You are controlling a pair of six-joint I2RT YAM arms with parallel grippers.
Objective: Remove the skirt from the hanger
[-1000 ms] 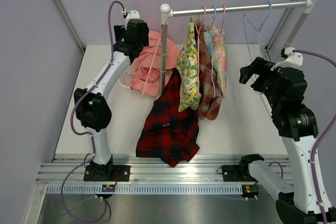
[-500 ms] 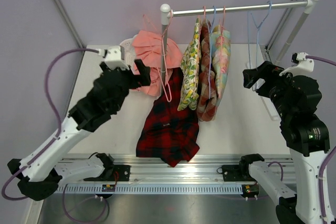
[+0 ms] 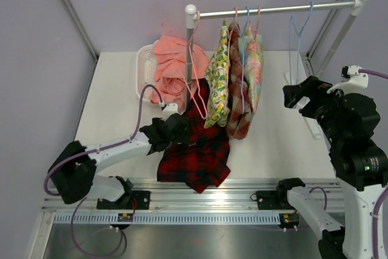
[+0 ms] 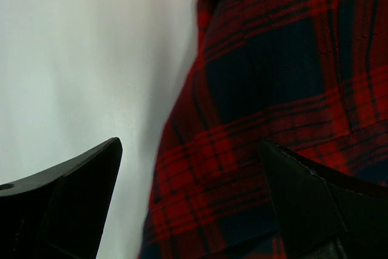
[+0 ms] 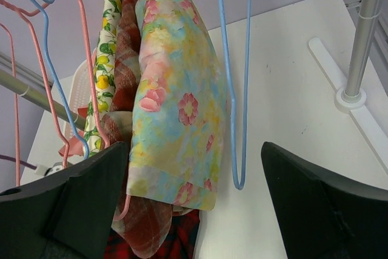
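Observation:
Three skirts hang on hangers from the rail (image 3: 279, 9): a lemon-print one (image 3: 216, 89), a brown plaid one (image 3: 237, 113) and a pastel floral one (image 3: 253, 71) (image 5: 176, 101). A red-and-black plaid garment (image 3: 197, 156) (image 4: 273, 89) lies flat on the table below them. My left gripper (image 3: 176, 128) (image 4: 189, 150) is low at that garment's left edge, open, with the cloth between its fingers but not pinched. My right gripper (image 3: 294, 96) (image 5: 194, 150) hovers open to the right of the floral skirt, holding nothing.
An empty pink hanger (image 3: 197, 98) dangles by the rail's left post (image 3: 190, 59). An empty blue hanger (image 3: 297, 34) (image 5: 233, 89) hangs just ahead of my right gripper. A white basket (image 3: 143, 71) holds a pink garment (image 3: 170, 65). The right post's foot (image 5: 351, 98) stands on the table.
My left arm has swung down from the rail's left end to the plaid garment on the table. The pink hanger now hangs free by the post. The right arm has barely shifted.

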